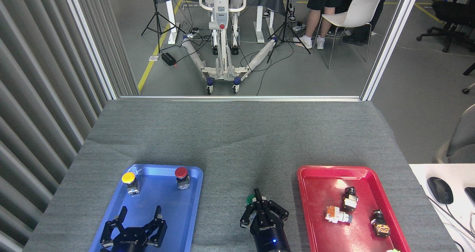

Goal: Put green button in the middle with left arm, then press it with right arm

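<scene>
1. The green button [250, 199] sits on the bare grey cloth of the middle [237, 148], between the blue tray [193, 192] and the red tray [311, 181], with only a sliver of its cap showing.
2. The right arm's gripper [258, 200] is right over it, its two fingers closed together and stretched forward across the cap. It grips nothing; whether those fingers actually touch the cap, I cannot tell.
3. The left arm's gripper [139, 212] hangs over the near end of the blue tray, fingers spread wide and empty.
4. At the blue tray's far end stand the yellow button [128, 177] and the red button [180, 172], both upright.
5. Small parts [349, 207] lie scattered in the red tray.
</scene>
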Robot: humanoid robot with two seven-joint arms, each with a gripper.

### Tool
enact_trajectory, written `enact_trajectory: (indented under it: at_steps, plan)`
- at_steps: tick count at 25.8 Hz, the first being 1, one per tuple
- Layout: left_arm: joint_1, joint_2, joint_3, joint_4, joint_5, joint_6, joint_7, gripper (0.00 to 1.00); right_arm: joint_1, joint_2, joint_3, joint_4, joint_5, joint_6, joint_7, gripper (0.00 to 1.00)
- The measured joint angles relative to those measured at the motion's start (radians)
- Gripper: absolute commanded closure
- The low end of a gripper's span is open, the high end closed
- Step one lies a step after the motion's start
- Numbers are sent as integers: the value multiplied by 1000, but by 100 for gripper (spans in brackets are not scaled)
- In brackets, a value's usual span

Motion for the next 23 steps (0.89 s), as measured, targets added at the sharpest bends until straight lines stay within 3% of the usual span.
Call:
enact_trajectory:
  at_steps: [4, 5, 7, 9, 10, 13, 23]
  plan:
    - [0, 0, 0, 0, 0, 0, 0, 0, 32, -28, -40, -76, -2, 1, -11, 100]
    - [0, 1, 0, 0, 0, 0, 0, 0, 41, -35, -50, -89, -2, -1, -12, 92]
    - [0, 1, 0, 0, 0, 0, 0, 0, 61, -52, -76, -111, -3, -3, -13, 66]
    - [0, 1, 0, 0, 0, 0, 0, 0, 83, -63, -99, -130, -3, -5, -16, 15]
    - [0, 1, 0, 0, 0, 1, 0, 0, 93, -70, -110, -140, -3, -6, -16, 5]
    - [0, 1, 0, 0, 0, 5, 1, 0, 131, -90, -143, -180, -4, -8, -10, 1]
    - [0, 1, 1, 6, 0, 8, 2, 0, 256, -135, -232, -317, -32, -30, -7, 0]
